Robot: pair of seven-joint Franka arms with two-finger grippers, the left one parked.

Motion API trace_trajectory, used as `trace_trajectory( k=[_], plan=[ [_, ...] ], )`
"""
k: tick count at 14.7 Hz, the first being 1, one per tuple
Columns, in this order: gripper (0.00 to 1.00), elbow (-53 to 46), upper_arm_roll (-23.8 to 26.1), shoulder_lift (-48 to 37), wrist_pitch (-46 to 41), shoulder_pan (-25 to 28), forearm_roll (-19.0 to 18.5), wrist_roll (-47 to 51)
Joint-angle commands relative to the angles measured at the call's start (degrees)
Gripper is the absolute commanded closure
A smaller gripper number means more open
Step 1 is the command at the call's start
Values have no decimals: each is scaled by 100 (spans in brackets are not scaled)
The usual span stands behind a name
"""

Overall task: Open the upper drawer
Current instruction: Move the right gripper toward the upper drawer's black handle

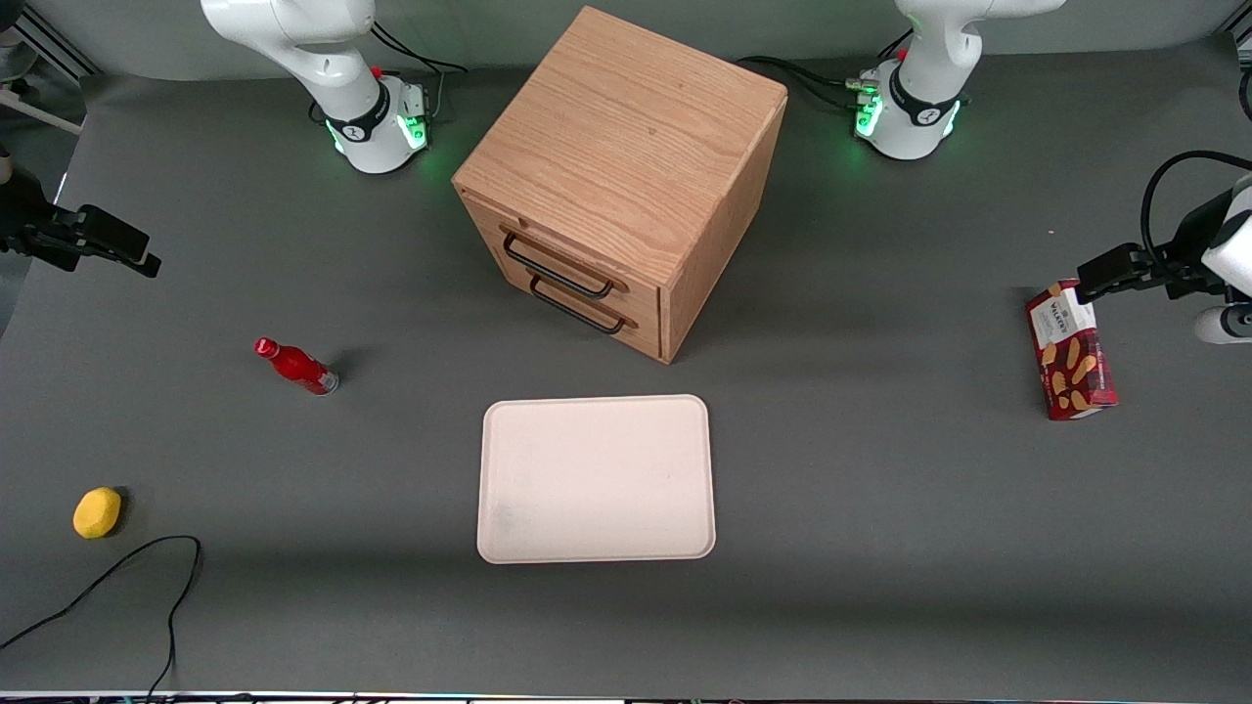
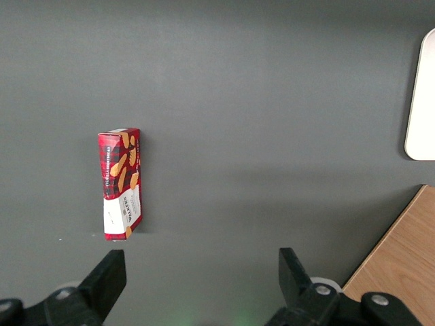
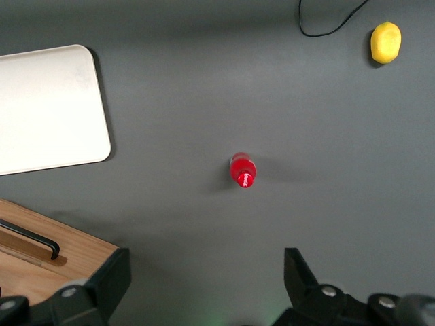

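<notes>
The upper drawer (image 1: pixel 486 227) is the top one of two in the light-oak cabinet (image 1: pixel 626 137) and sits flush and shut, its thin black bar handle (image 1: pixel 556 267) running across the front. My gripper (image 1: pixel 117 249) hangs above the table toward the working arm's end, well apart from the cabinet. In the right wrist view the gripper (image 3: pixel 206 278) is open, with only grey table between its black fingers (image 3: pixel 112 275). One wooden corner of the cabinet (image 3: pixel 75 248) with a black handle (image 3: pixel 30 238) shows there; which drawer it belongs to I cannot tell.
A red bottle (image 1: pixel 298 367) stands between my gripper and the cabinet. A cream tray (image 1: pixel 597 479) lies in front of the drawers. A yellow lemon (image 1: pixel 97 512) and a black cable (image 1: pixel 147 567) lie near the front edge. A biscuit box (image 1: pixel 1071 350) stands toward the parked arm's end.
</notes>
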State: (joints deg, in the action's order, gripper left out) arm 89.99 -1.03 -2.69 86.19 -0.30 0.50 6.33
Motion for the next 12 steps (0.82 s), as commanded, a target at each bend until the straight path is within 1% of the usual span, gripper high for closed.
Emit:
trace_trajectory(
  k=[1, 4, 5, 8, 12],
  plan=[
    [0, 212, 15, -187, -6, 4, -33, 166],
    [0, 212, 15, -118, 90, 21, -24, 157],
    [0, 212, 111, -74, 204, 39, -24, 158],
    [0, 273, 760, 23, 582, 22, -33, 105],
    [0, 291, 1875, 277, 1030, 22, -33, 78]
  ],
)
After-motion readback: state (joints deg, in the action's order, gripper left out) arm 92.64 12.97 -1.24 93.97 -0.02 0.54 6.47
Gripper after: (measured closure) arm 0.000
